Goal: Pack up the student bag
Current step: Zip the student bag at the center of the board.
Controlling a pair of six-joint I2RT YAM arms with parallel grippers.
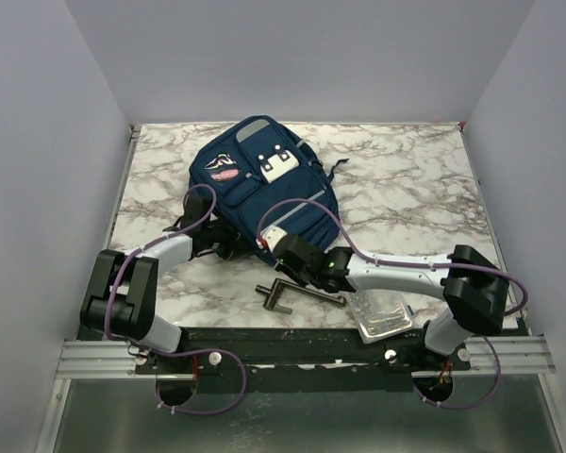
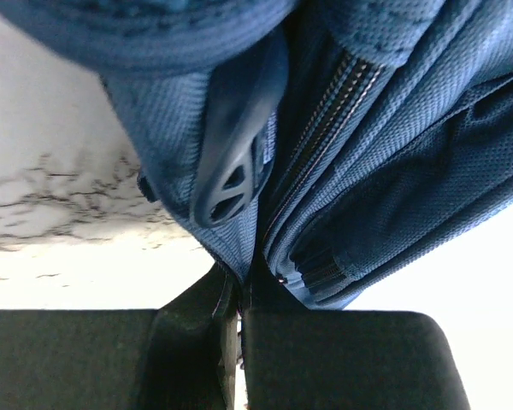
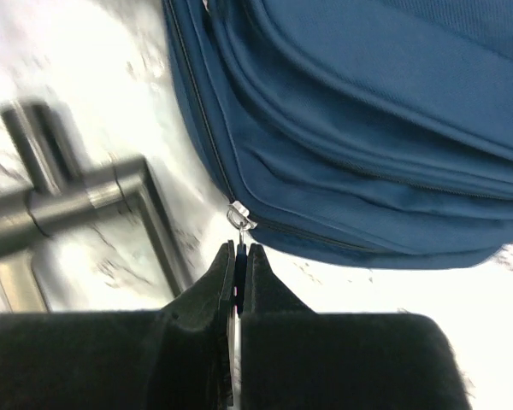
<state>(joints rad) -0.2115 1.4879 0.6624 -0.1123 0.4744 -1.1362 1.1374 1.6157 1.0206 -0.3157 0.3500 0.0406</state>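
While flat on veined marble (image 1: 406,179), navy mesh-weave student bag (image 1: 264,189), metal-toothed zipper (image 2: 325,128)

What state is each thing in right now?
Bag, lying flat on the table, looks zipped shut.
Left hand, shut on the bag's edge.
Right hand, shut on the zip pull.
Metal tool, lying loose beside the bag.
Silver pack, lying flat at the table's near edge.
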